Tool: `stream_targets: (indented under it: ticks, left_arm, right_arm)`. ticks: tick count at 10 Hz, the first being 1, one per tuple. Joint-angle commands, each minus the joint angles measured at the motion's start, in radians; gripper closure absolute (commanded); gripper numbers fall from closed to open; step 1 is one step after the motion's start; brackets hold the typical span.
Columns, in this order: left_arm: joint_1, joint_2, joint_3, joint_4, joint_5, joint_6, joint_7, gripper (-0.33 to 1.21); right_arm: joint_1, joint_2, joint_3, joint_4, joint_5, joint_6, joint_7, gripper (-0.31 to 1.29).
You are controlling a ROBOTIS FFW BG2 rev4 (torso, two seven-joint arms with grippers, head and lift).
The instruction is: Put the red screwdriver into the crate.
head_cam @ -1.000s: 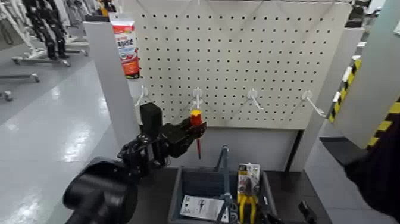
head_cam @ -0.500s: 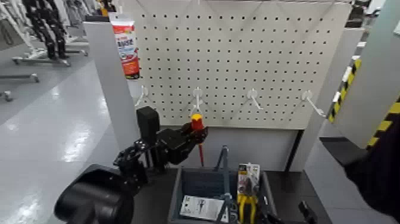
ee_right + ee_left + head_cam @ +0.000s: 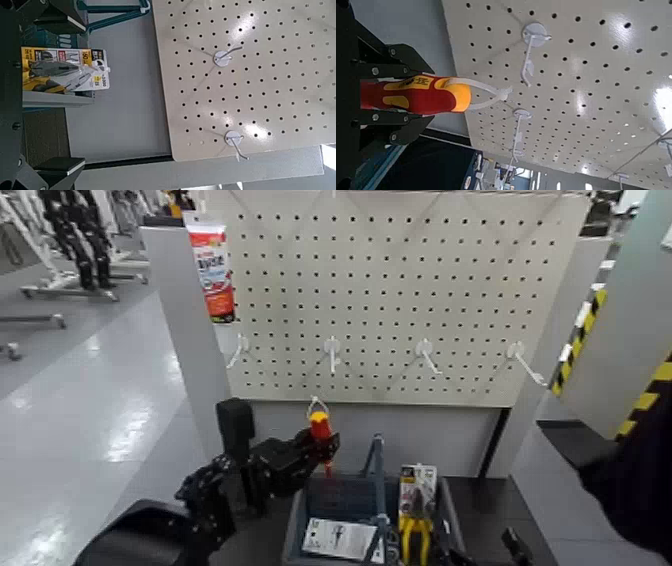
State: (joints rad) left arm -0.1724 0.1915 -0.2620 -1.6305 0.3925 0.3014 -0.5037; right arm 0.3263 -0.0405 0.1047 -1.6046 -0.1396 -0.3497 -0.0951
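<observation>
- Head view: the left gripper is shown closed on the handle of the red screwdriver, which is held upright just above the far-left rim of the crate, below the pegboard.
- Left wrist view: the handle is seen clamped between the jaws, its white hanging loop free of every pegboard hook.
- Step in hand, as judged: transport; the tool is off its hook and not yet in the crate.
- Next move, as judged: the tool is to be carried over an open compartment, clear of the central handle and the packaged pliers, lowered, then released.
- Right gripper: its fingers cannot be made out; the arm is parked low beside the crate.
</observation>
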Motion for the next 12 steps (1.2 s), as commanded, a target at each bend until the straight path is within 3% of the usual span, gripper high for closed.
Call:
stream_targets:
  ticks: [1,5,6,7,8,10,12]
  left_arm:
    - [0.027,0.002,0.000,0.046,0.094,0.004,-0.002,1.10]
    - [-0.002,-0.007,-0.069,0.198,0.249,-0.001,0.010,1.07]
    - [-0.009,-0.010,-0.080,0.198,0.269,0.039,0.048,0.73]
    - [-0.007,-0.009,-0.083,0.192,0.284,0.071,0.076,0.28]
    - [-0.004,-0.007,-0.086,0.189,0.296,0.099,0.094,0.08]
    - [-0.002,-0.007,-0.078,0.179,0.301,0.099,0.096,0.17]
    - [0.008,-0.006,-0.040,0.110,0.215,0.085,0.100,0.17]
  right_arm:
    - [0.000,0.001,0.000,-0.001,0.000,0.000,0.000,0.13]
    - [0.000,0.004,0.000,0.000,0.000,-0.002,0.002,0.13]
    - [0.000,0.004,0.000,0.000,0.000,-0.002,0.002,0.13]
    - [0.000,0.005,0.000,0.000,0.000,-0.003,0.002,0.13]
    - [0.002,0.005,0.000,0.000,0.000,-0.003,0.002,0.13]
    - [0.002,0.008,0.000,0.002,0.000,-0.005,0.002,0.13]
    - [0.002,0.008,-0.002,0.002,0.000,-0.003,0.003,0.13]
